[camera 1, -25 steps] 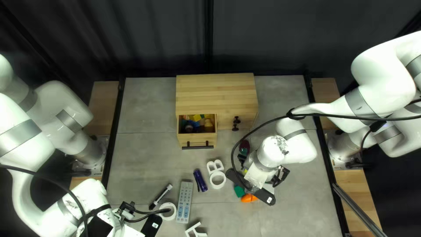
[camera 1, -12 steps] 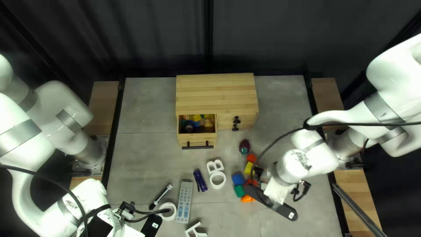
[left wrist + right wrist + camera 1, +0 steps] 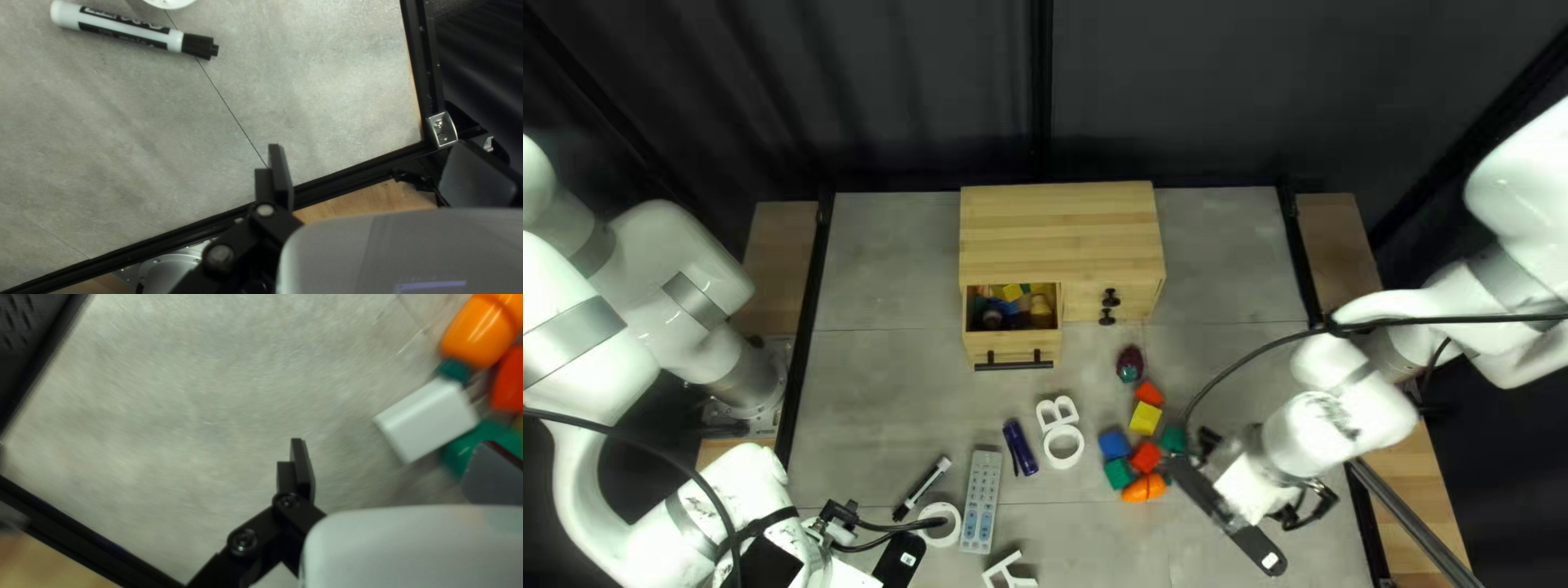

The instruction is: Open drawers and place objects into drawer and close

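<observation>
Ahead of the open right hand (image 3: pixel 1250 490) lies a white block (image 3: pixel 427 422).

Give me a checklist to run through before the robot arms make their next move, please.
1. Drawer pulled open: ok, its handle stands out in front of the cabinet.
2. Left gripper open and empty: ok.
3. Right gripper open and empty: ok, the white block lies ahead and to one side of it, ungripped.
4. Room left in the drawer: cannot tell, a yellow block and other things are in there, and its depth is hidden.
5. Everything put away, ready to close: not ok, the remote, marker and blue block are among the things on the table.
</observation>
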You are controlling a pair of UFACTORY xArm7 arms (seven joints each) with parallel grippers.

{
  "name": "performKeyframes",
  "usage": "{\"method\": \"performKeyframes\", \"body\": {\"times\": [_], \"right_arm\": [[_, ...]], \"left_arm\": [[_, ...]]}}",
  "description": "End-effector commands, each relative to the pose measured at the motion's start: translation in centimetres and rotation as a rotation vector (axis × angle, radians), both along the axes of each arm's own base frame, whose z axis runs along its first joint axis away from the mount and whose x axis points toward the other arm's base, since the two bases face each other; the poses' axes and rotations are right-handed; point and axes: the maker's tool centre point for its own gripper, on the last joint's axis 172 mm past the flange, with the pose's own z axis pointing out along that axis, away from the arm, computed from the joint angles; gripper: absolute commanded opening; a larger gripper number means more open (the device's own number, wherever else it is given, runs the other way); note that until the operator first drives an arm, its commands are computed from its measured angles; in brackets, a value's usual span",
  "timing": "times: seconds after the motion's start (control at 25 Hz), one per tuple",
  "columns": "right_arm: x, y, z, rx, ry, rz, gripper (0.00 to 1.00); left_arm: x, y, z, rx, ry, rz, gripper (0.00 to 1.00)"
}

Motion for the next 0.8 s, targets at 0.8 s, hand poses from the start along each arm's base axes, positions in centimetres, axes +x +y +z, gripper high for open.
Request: {"method": "performKeyframes", "body": {"times": [0.8], "right_arm": [[2.6, -2.1, -4.3, -0.081, 0.223, -0.545, 1.0]], "left_arm": [[0.0, 0.0, 0.0, 0.0, 0.0, 0.0, 1.0]]}}
